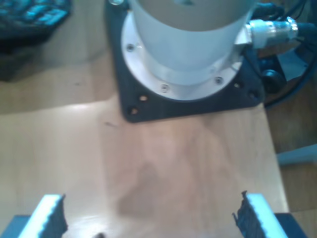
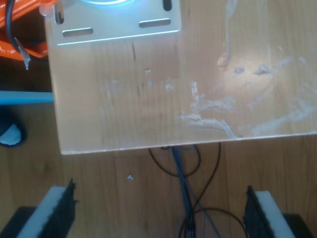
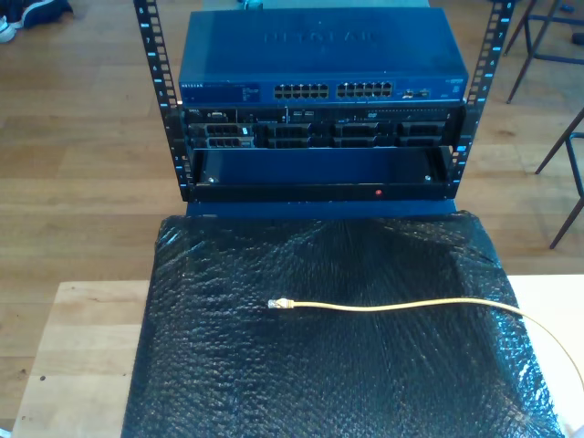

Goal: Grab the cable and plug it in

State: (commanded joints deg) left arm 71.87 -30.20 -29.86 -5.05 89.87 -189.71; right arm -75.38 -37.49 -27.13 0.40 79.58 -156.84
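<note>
The yellow cable (image 3: 392, 306) lies across a black bubble-wrap sheet (image 3: 319, 383) in the exterior view. Its small whitish plug (image 3: 280, 304) points toward that view's left, and the cable runs off at the lower right. Behind the sheet stands a rack holding a blue network switch (image 3: 319, 55) with a row of ports (image 3: 333, 90). My first gripper (image 1: 151, 220) is open over a bare wooden tabletop (image 1: 188, 163), nothing between its fingers. My second gripper (image 2: 158, 213) is open too, hovering past a wooden table's edge (image 2: 148, 146) above the floor.
An arm's white round base on a black plate (image 1: 188, 34) stands ahead of the first gripper. A silver mounting plate (image 2: 114, 20) sits on the scuffed table. Blue and black cables (image 2: 185, 198) trail on the floor. Chair legs (image 3: 566, 173) stand at the exterior view's right.
</note>
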